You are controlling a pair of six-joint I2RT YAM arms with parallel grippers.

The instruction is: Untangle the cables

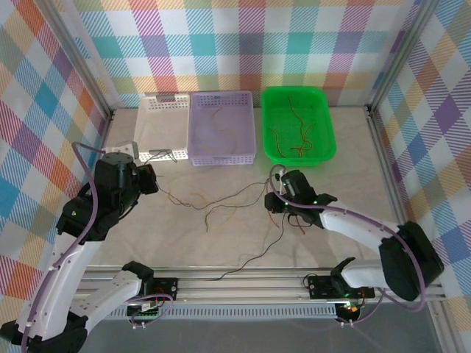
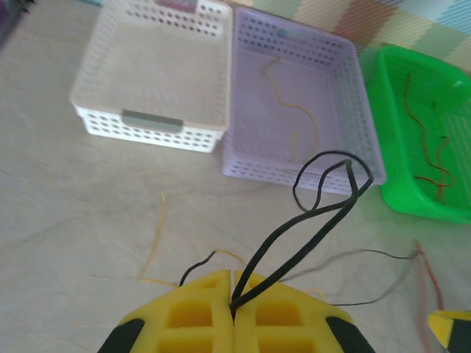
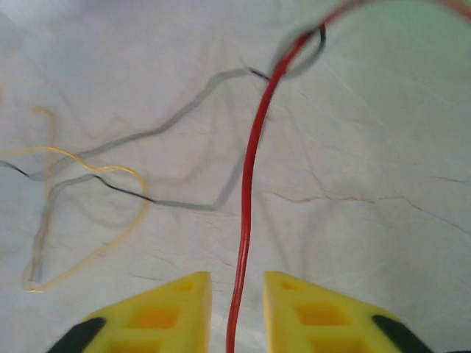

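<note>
Left claw: clamped shut on thin black wire loop.
Right claw: parted, thin red wire loose between its jaws.
Other thin tangled wires: mid pale marbled desk.
Risk: pulling black tightens crossings; ungripped red slips free.
</note>
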